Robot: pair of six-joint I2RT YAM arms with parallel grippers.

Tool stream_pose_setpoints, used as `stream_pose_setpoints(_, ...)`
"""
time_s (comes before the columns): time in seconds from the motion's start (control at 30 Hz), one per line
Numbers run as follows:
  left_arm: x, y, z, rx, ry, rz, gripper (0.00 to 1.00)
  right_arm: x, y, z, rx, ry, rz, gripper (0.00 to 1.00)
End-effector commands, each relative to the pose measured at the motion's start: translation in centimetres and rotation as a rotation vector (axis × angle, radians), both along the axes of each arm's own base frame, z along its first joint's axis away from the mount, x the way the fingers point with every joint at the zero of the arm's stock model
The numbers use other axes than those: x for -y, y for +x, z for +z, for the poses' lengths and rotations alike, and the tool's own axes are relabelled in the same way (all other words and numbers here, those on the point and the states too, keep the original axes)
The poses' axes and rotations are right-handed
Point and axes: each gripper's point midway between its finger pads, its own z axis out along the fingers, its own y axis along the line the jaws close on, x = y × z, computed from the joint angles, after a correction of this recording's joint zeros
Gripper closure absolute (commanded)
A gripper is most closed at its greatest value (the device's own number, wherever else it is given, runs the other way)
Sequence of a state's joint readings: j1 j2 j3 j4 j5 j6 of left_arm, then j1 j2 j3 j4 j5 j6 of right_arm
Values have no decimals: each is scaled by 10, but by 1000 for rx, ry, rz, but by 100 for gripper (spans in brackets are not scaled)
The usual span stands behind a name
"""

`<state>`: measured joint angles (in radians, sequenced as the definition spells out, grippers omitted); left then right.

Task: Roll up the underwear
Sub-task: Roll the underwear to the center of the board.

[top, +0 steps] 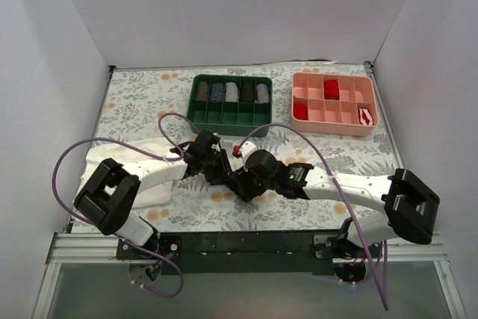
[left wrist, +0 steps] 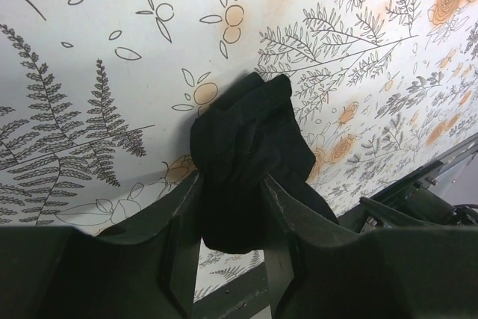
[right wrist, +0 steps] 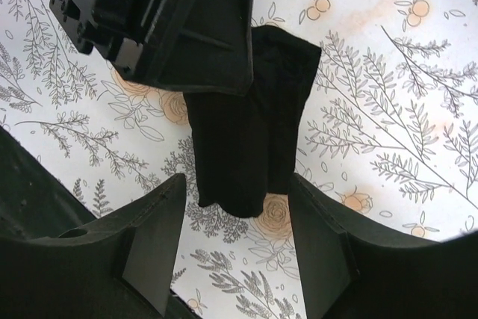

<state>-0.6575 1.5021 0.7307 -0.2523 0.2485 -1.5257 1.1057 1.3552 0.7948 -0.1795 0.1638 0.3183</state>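
The underwear (left wrist: 250, 147) is a bunched black roll lying on the floral table cover; its pale waistband is hidden. My left gripper (left wrist: 231, 184) is opening around the underwear, with both fingers at its near end. In the right wrist view the roll (right wrist: 246, 147) lies beneath the left gripper (right wrist: 172, 28). Its lower end sits between the fingers of my right gripper (right wrist: 237, 184), which is open, with gaps on both sides. In the top view both grippers meet at the table's middle, left (top: 221, 168) and right (top: 250, 183).
A green tray (top: 224, 116) with several dark rolls stands at the back centre. A pink tray (top: 351, 114) with small red rolls (top: 331, 88) stands at the back right. A white cloth (top: 142, 177) lies under the left arm. Purple cables loop over both arms.
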Motion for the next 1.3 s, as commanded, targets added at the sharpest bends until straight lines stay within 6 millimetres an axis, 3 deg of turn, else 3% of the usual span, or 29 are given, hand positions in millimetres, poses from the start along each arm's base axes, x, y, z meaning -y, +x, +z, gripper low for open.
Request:
stream_pose_setpoints(0.0,-9,-7,-10,-41,66,1,67,-16,9,6,58,-18,21,36)
stream_pose_setpoints(0.37,-9,-7,-13,-48,72,-3,67,-20,6,-21,36,-78,29,39)
stream_pose_setpoints(0.73,-11,-7,-10,-37,78,0,66,-18,-9,-41,-49,-61,43,76)
stream_pose_setpoints(0.9,-18,2,-2,15,109,27,60,-7,-22,-55,-175,12,28,86)
stream_pose_setpoints(1.1,-20,13,21,92,94,71,41,-3,-20,-51,-328,183,21,88)
stream_pose_setpoints(1.27,-19,17,36,146,49,96,38,2,-23,-57,-451,251,36,88)
